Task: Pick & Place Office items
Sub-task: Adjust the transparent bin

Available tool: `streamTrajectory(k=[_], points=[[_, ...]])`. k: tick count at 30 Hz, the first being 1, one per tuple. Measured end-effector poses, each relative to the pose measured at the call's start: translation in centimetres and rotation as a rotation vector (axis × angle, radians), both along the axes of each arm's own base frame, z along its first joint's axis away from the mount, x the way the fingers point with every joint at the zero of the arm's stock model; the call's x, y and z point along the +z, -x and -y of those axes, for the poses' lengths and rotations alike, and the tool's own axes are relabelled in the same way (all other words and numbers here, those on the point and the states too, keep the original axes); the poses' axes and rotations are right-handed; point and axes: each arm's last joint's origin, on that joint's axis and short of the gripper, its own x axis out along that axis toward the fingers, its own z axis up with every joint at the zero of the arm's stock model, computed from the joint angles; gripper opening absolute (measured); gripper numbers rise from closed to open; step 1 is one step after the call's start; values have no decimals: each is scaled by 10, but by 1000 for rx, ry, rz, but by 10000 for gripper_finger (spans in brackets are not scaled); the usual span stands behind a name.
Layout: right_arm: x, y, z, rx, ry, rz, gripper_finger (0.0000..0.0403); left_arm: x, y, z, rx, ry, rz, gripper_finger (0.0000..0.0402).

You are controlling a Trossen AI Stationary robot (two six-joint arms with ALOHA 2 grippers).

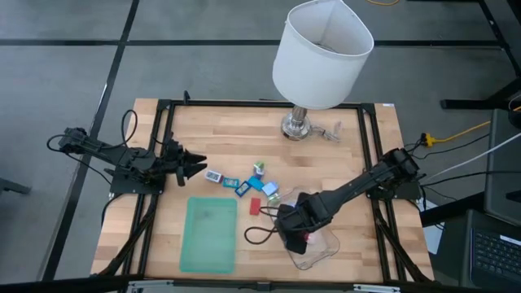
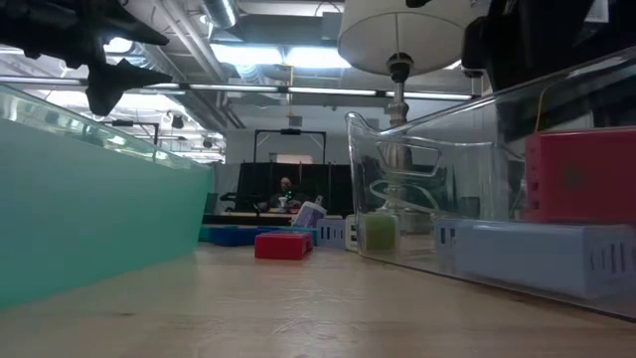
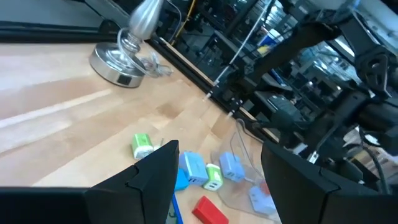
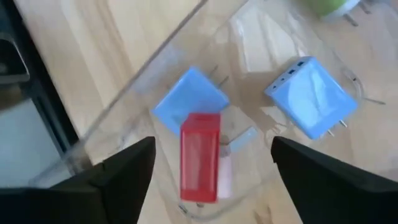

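A: Red rectangular plug-like block (image 4: 200, 155) sits inside the clear plastic tub (image 4: 118, 118), centre of the right wrist frame, lying partly over a light blue block (image 4: 189, 93) with a pale pink piece (image 4: 225, 174) touching its side. A second light blue block (image 4: 311, 96) lies at that frame's upper right, also in the tub as far as I can tell.

B: Fingers?

A: Right gripper (image 1: 297, 236) hovers over the tub, lower centre-right of the high frame, fingers spread wide, nothing between them. Red block looks released, so I'd judge a drop just made.

B: How to finish it clean?

A: Lift straight up, fingers kept apart, so they don't clip the tub wall or drag the red block out. Then head for the loose pieces.

B: Where?

A: On the wooden desk (image 1: 228, 134), mid high frame: red piece (image 1: 255, 207) just left of the tub, a cluster of blue, white and green-topped blocks (image 1: 244, 185) up-left of it, beside the flat green tray (image 1: 209, 236).

B: Left arm?

A: Left gripper (image 1: 192, 165) waits at the left edge of the desk, pointing toward the cluster, fingers part open, empty. Red piece is nearest the right gripper; I'd take it next.
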Motion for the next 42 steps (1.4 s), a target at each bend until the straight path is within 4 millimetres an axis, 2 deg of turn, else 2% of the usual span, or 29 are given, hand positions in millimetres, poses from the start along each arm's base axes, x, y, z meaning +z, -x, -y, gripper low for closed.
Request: streamTrajectory(k=[3,6,11,14,17,20,26,29,35,39,42], points=[[7,-3,-3,-124,-8,98,315,-1,-1,1,-5,-4,-12,223],[23,-9,-1,-332,-18,274,294,-3,-3,1,-14,-23,-36,223],[51,-25,15,-706,-31,631,246,-6,-7,4,-68,-27,-70,223],[61,-46,27,-740,-160,752,209,-8,-8,5,-108,-31,-84,223],[62,-74,34,-637,-392,789,171,-8,-9,7,-163,-51,-96,223],[46,-89,38,-605,-486,728,135,-9,-9,8,-202,-65,-103,223],[12,-90,36,-601,-542,461,54,-9,-9,9,-228,-74,-113,223],[7,-90,28,-560,-597,400,14,-10,-9,9,-238,-82,-115,223],[4,-84,22,-592,-655,278,9,-10,-9,9,-247,-84,-120,223],[-7,-70,22,-683,-568,117,4,-12,-9,9,-249,-95,-141,223],[-10,-66,23,-694,-532,68,3,-13,-8,9,-249,-97,-150,223]])
